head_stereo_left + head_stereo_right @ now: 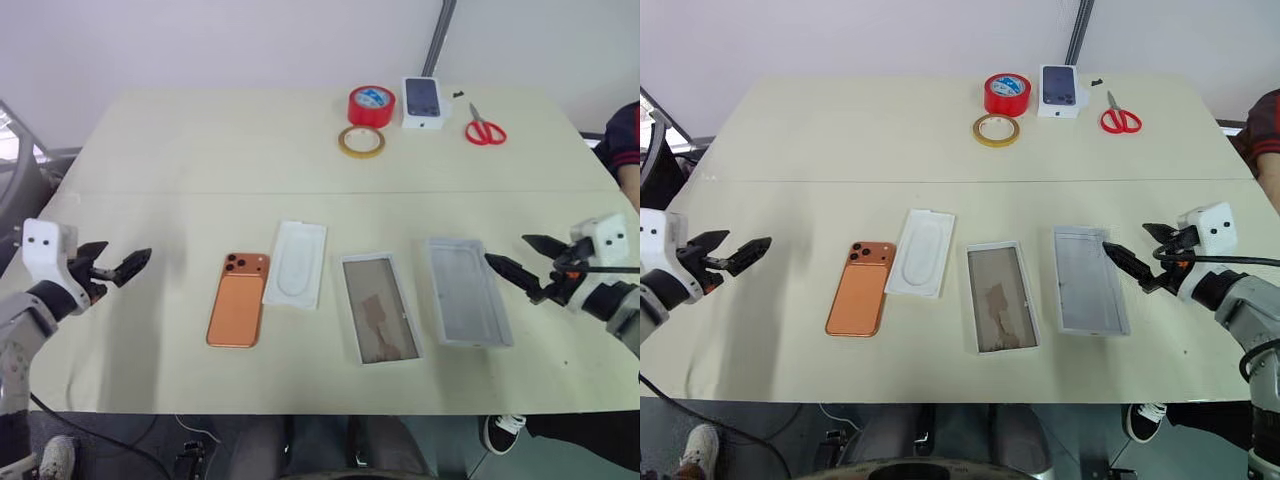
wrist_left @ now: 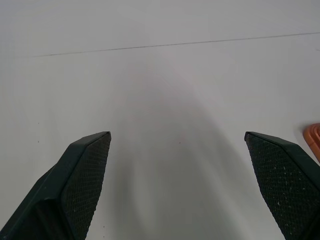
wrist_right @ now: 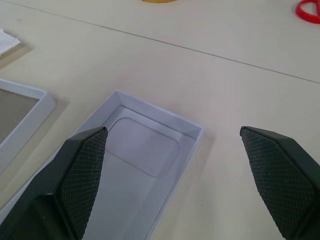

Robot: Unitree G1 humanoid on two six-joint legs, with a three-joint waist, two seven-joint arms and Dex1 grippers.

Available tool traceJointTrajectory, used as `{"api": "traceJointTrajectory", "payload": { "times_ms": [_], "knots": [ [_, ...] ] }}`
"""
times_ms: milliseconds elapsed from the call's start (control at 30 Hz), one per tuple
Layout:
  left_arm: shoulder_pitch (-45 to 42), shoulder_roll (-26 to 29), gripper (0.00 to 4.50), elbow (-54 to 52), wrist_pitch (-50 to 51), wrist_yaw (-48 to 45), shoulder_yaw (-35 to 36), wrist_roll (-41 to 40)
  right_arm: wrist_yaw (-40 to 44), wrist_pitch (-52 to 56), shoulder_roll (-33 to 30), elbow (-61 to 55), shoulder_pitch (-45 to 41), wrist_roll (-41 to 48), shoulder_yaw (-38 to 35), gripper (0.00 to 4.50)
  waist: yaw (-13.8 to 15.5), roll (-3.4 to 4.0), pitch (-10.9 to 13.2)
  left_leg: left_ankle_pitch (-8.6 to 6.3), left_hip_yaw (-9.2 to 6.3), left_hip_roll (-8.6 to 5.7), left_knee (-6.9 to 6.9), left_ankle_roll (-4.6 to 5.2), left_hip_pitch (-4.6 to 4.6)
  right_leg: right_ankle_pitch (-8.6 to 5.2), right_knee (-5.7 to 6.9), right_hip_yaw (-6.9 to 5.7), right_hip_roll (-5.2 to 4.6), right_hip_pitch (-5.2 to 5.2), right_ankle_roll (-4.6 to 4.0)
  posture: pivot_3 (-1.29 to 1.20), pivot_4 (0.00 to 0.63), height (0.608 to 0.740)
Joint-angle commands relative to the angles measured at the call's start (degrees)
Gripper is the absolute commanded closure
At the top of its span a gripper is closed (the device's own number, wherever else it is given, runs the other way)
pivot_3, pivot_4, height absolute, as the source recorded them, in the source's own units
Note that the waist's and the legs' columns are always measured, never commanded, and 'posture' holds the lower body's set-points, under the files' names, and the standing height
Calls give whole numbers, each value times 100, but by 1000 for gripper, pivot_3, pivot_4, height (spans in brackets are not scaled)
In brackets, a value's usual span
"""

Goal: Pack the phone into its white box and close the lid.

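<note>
Lid [image 1: 379,307] sits open-side up beside the empty white box [image 1: 467,291], phone [image 1: 238,299] untouched, both grippers [image 1: 128,264] [image 1: 517,256] spread wide, so nothing's packed yet.

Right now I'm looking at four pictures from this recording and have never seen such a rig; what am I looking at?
Two pictures come from the humanoid robot's head, looking down at a table; two from cameras on its wrists. The left gripper and right gripper are open and hold nothing. In a row lie the orange phone, a white moulded insert, the white box, and the lid inside up. At the far edge: red tape, yellowish tape, another phone box, scissors.
</note>
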Motion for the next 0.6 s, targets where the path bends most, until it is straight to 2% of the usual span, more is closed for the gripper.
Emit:
{"api": "traceJointTrajectory", "payload": {
  "times_ms": [33, 333, 500, 600],
  "knots": [
    [-4, 23, 0, -187, -1, 45, 64, -48, -17, -30, 12, -256, 4, 106, -43, 75, 5, 0, 0, 0, 0, 0, 0, 0, 0, 0, 0, 0, 0, 0, 0, 0, 150, 740],
    [-102, -102, 0, -591, 223, 203, -113, -185, 35, -59, -54, -341, -207, 188, 128, 75, 4, 0, 0, 0, 0, 0, 1, 0, 0, 0, 0, 0, 0, 1, 0, 0, 150, 740],
    [-379, -316, 0, -1024, 376, 302, -640, -281, 79, 26, -125, -636, -469, 170, 562, 75, 2, 0, 0, 0, 0, -1, 2, 0, 0, 0, 2, 0, 1, 1, 0, 0, 150, 740],
    [-567, -644, 0, -1396, 546, 491, -1391, -203, 154, -59, -175, -762, -617, 106, 814, 75, 12, 0, 0, 0, 1, -2, 3, 0, -1, 0, 1, 0, 1, 1, 0, 0, 150, 740]
  ]
}}
